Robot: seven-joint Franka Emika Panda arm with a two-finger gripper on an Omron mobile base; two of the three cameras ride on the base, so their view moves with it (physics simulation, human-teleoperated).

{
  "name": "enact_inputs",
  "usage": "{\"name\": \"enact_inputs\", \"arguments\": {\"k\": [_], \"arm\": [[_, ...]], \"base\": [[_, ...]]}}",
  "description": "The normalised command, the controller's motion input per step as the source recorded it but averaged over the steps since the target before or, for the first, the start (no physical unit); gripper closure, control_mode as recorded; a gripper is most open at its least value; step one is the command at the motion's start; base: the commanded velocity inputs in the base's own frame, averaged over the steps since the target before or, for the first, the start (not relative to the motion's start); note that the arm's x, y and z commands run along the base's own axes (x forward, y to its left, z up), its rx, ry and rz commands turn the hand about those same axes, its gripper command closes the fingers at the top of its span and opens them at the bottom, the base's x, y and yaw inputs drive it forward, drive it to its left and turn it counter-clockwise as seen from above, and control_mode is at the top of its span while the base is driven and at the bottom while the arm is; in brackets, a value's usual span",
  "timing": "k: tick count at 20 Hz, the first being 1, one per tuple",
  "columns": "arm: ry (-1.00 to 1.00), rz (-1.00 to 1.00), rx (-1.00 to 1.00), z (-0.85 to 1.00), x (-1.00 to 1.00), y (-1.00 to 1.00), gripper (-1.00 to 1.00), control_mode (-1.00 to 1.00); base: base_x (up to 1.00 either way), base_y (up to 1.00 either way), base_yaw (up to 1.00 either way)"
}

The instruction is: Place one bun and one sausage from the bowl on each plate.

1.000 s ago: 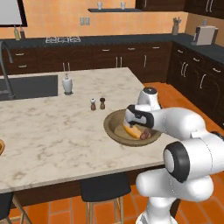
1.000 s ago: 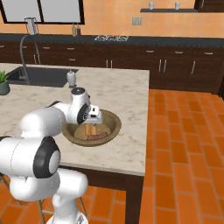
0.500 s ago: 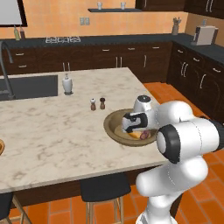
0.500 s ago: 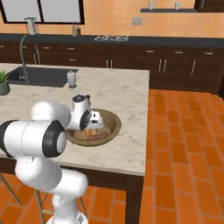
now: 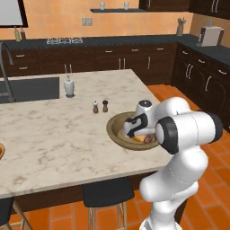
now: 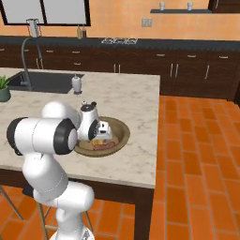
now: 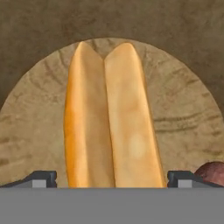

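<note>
On the far left of the left base view, a curved sliver of a tan wooden plate [image 5: 1,152] shows at the edge of the pale marbled counter [image 5: 54,139], well apart from everything else. Further right stand a white soap dispenser [image 5: 68,86] near the dark sink [image 5: 31,88], then a small pair of salt and pepper shakers [image 5: 100,107] just behind the wide olive-brown wooden bowl [image 5: 117,133].

The arm reaches down into that bowl, so the step in hand looks like the first pick: fetching a bun. In the hand view the claw [image 7: 112,178] is spread wide, its tips standing on either side of the long golden split bun [image 7: 107,118], which lies lengthwise on the bowl's floor. At the right edge a rounded end of a reddish-brown sausage [image 7: 212,171] peeks in, near the right tip.

The next move probably calls for lowering a little, pinching the bun across its width, then lifting clear of the thick rim. The sausage beside the right tip could get nudged; the shakers stand close to the route toward the plate.
</note>
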Motion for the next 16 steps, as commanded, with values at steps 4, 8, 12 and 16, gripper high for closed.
{"name": "enact_inputs", "arguments": {"k": [4, 8, 12, 16], "arm": [[0.0, 0.0, 0.0, -0.21, 0.2, 0.0, -1.0, -1.0], [0.0, 0.0, 0.0, -0.32, 0.04, 0.01, -1.0, -1.0], [0.0, -0.01, 0.0, -0.4, 0.0, 0.12, 1.0, -1.0], [-0.01, 0.0, 0.0, -0.05, 0.0, 0.04, 1.0, -1.0]], "base": [[0.0, 0.0, 0.0], [0.0, 0.0, 0.0], [0.0, 0.0, 0.0], [0.0, 0.0, 0.0]]}}
